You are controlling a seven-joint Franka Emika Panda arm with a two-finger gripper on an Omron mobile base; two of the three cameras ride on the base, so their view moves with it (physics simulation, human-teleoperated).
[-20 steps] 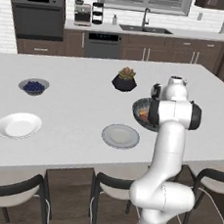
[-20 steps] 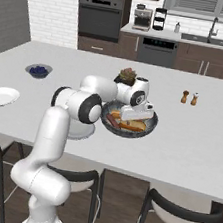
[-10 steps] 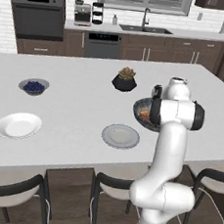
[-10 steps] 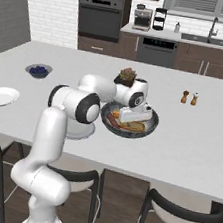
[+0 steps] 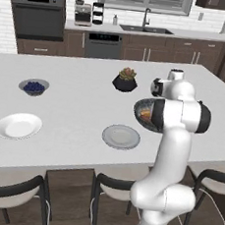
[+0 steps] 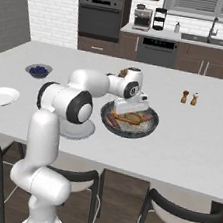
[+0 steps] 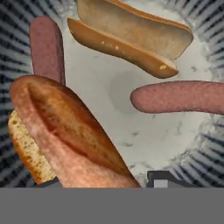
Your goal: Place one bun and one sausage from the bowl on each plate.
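Bowl (image 6: pixel 152 125): wide, dark, speckled rim, seen right of centre on the counter (image 6: pixel 199 147). Near bun (image 7: pixel 65 131): browned, split, glossy, long axis running lower right to upper left, lodged between the jaws (image 7: pixel 105 183), which appear pinched on it. Also in the bowl: second bun (image 7: pixel 131 39), two smooth sausages (image 7: pixel 179 97). Plates (image 5: pixel 121 136) bare.

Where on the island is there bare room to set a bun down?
Both plates are empty: the grey plate beside the bowl, the white plate near the blueberry bowl. Bare counter lies between them. The bowl is crowded with buns, sausages and the gripper.
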